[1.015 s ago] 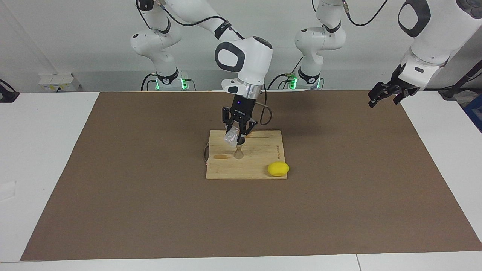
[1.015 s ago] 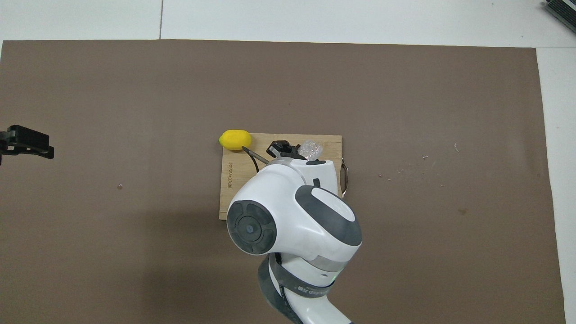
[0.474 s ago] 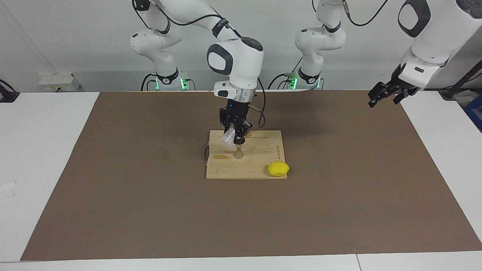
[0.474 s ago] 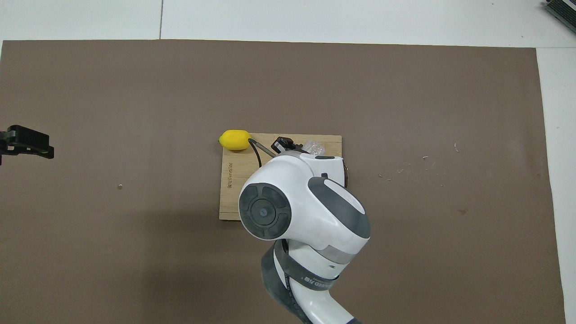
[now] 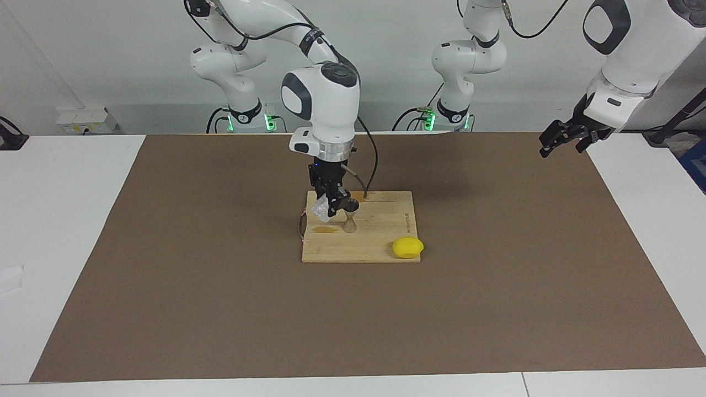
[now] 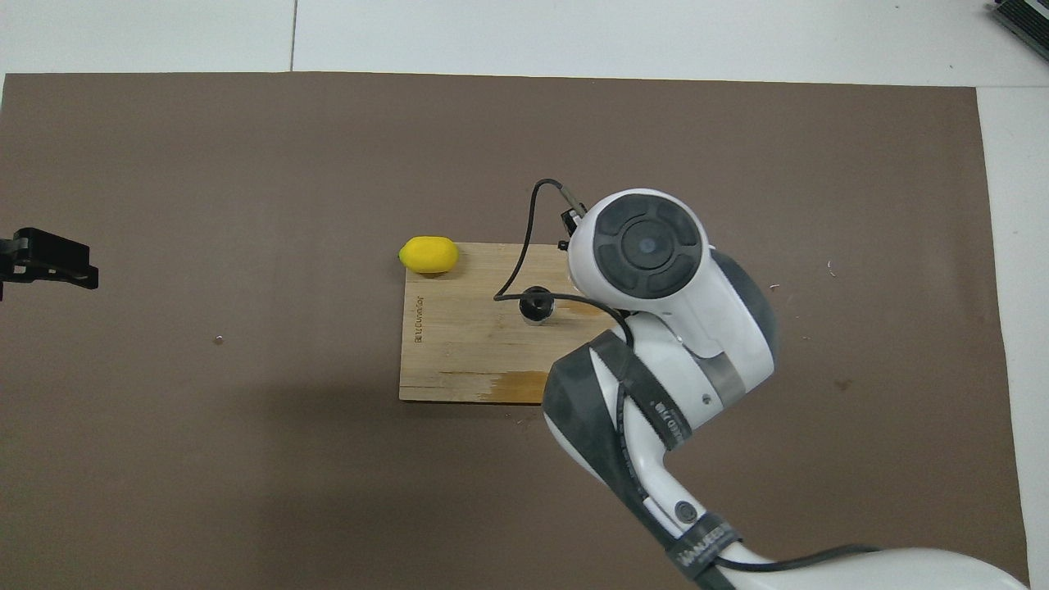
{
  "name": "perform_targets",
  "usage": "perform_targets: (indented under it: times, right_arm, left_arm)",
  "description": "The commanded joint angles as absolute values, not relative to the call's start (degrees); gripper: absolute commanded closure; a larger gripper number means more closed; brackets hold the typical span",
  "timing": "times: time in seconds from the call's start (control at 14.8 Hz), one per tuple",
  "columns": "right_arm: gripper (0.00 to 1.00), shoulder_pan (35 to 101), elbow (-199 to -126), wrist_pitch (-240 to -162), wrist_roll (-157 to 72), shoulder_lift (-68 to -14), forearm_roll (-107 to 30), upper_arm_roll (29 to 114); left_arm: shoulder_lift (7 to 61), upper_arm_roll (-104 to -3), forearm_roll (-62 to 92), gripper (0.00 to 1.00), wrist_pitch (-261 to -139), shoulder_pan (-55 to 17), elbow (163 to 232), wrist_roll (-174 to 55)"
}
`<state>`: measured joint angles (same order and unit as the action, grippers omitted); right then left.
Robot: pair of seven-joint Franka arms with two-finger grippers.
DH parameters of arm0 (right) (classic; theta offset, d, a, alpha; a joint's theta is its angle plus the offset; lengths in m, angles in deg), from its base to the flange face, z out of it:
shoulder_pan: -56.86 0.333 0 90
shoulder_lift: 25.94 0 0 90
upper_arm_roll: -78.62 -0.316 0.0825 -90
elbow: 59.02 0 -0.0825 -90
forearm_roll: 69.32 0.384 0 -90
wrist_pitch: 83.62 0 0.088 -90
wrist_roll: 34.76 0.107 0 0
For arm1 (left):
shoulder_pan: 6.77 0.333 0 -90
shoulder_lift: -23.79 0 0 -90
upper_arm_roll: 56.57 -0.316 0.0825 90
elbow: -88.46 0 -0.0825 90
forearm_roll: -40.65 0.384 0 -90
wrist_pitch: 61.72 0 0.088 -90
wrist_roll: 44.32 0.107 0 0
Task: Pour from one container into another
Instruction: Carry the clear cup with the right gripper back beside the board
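Note:
My right gripper [image 5: 330, 208] is shut on the small clear ribbed cup [image 5: 321, 210] and holds it tilted, high over the wooden board's [image 5: 380, 220] edge at the right arm's end. The steel hourglass jigger [image 5: 349, 223] stands upright on the board beside the cup, apart from it. It also shows in the overhead view [image 6: 537, 307], where the arm hides the cup and my right gripper. My left gripper [image 5: 567, 139] is open and empty, waiting in the air over the left arm's end of the table; it also shows in the overhead view [image 6: 49, 262].
A yellow lemon [image 5: 407, 247] lies at the board's corner farthest from the robots, toward the left arm's end; it also shows in the overhead view [image 6: 428, 254]. The board [image 6: 459, 352] lies on a brown mat [image 5: 220, 303]. A wet stain marks the board near the cup.
My right gripper has carried the cup away from above the jigger, toward the right arm's end of the board. The right arm has swung aside, uncovering the jigger from above. The left arm is still.

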<state>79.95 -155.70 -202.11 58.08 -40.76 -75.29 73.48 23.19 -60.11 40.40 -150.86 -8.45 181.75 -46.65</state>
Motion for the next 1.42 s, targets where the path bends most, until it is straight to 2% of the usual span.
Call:
perform_targets:
  times: [0.0,0.54,0.88,1.08,1.35]
  right_arm:
    - [1.0,75.2,-155.5,-202.2,52.7,-40.4,-66.9,72.9]
    - [1.0,60.7,-162.0,-197.8,36.2,-39.3,-46.1,72.9]
    - [1.0,51.6,-166.8,-195.0,21.6,-40.3,-41.5,72.9]
    - [1.0,48.4,-167.7,-195.1,17.5,-40.6,-41.3,72.9]
    - [1.0,45.1,-168.7,-195.0,10.9,-43.9,-39.2,73.0]
  left_arm:
    - [21.6,-60.1,39.7,0.0,-151.8,-8.3,183.7,-47.4]
    - [21.6,-60.1,39.7,0.0,-151.8,-8.3,183.7,-48.2]
    - [21.4,-60.1,39.7,0.0,-151.9,-8.3,184.1,-48.3]
    - [21.4,-60.1,39.7,0.0,-151.9,-8.3,184.1,-48.3]
    - [21.3,-60.1,39.7,0.0,-151.9,-8.3,184.2,-48.3]
